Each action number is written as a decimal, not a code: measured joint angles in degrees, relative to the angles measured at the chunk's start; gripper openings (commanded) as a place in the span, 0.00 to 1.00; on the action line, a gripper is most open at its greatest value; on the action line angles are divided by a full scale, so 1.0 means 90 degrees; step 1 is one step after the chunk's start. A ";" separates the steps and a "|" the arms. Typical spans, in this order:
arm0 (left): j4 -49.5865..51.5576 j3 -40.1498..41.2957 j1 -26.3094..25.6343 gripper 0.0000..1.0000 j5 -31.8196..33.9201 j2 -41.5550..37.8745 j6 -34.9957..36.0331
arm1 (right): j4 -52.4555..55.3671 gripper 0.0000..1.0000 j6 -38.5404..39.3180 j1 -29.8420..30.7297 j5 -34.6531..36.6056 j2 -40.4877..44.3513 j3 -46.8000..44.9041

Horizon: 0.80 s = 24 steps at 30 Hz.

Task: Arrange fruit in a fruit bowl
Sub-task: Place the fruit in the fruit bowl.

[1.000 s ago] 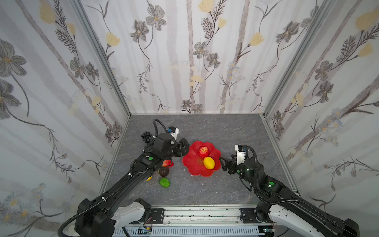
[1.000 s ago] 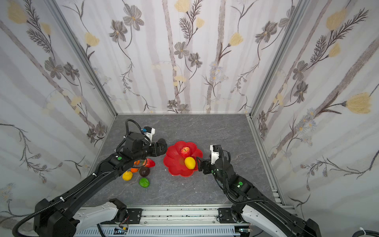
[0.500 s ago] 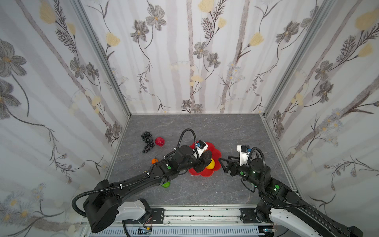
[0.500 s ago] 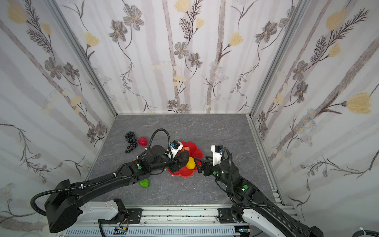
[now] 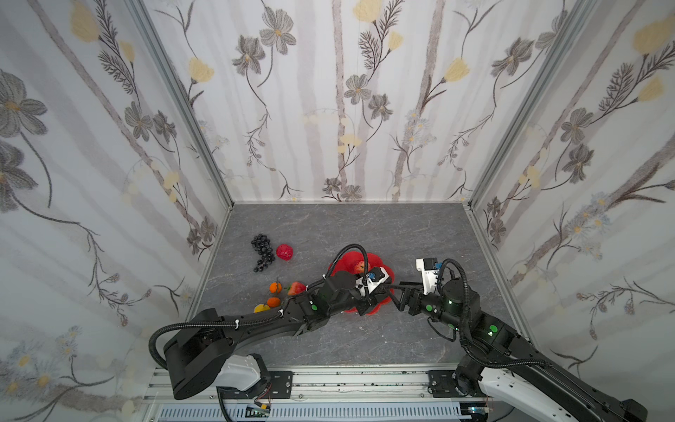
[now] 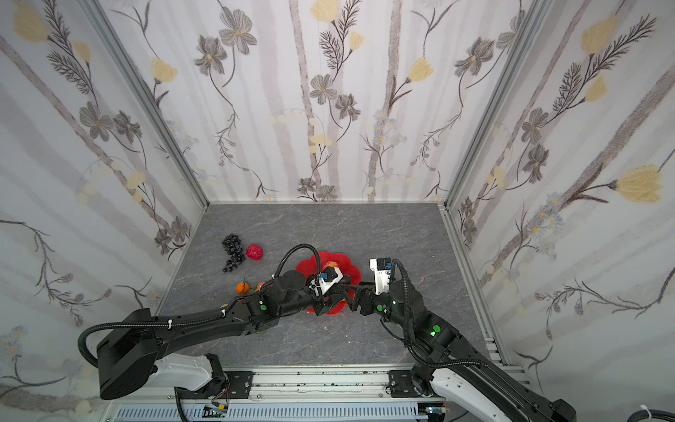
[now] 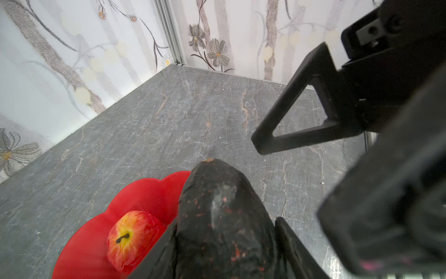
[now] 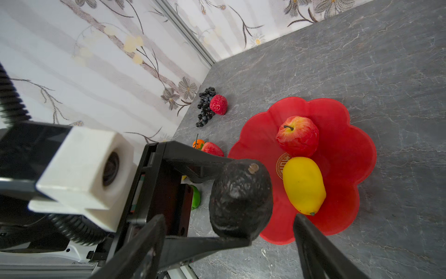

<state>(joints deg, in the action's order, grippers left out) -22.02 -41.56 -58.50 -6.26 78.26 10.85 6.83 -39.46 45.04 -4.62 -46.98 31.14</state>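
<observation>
Fruit bowl, a shallow bright red dish with a scalloped petal rim [image 8: 337, 145], sits on the grey marbled desk [image 8: 386, 72] with a red apple [image 8: 298, 135] and a yellow lemon [image 8: 304, 186] inside. The left pincer [image 8: 237, 205] pinches a dark bumpy avocado [image 8: 241, 188] above the bowl's near rim, probably bringing it to the right pincer to hand it over. The right pincer [image 5: 396, 294] hangs spread and empty just beside it, seemingly ready to take the avocado. A black grape bunch [image 8: 205, 106] and a strawberry [image 8: 212, 148] lie on the desk.

Floral-papered walls [image 5: 328, 109] enclose a grey marbled floor [image 5: 347, 226].
</observation>
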 measured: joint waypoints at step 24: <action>-0.0374 0.0000 -0.0330 0.58 0.0061 0.0240 0.0418 | 0.0274 0.65 -0.0274 0.0000 -0.0272 -0.0857 0.0170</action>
<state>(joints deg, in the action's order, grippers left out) -25.39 -41.56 -61.47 -5.72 80.42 14.61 9.30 -41.93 45.04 -7.07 -54.70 32.67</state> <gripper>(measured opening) 0.577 0.661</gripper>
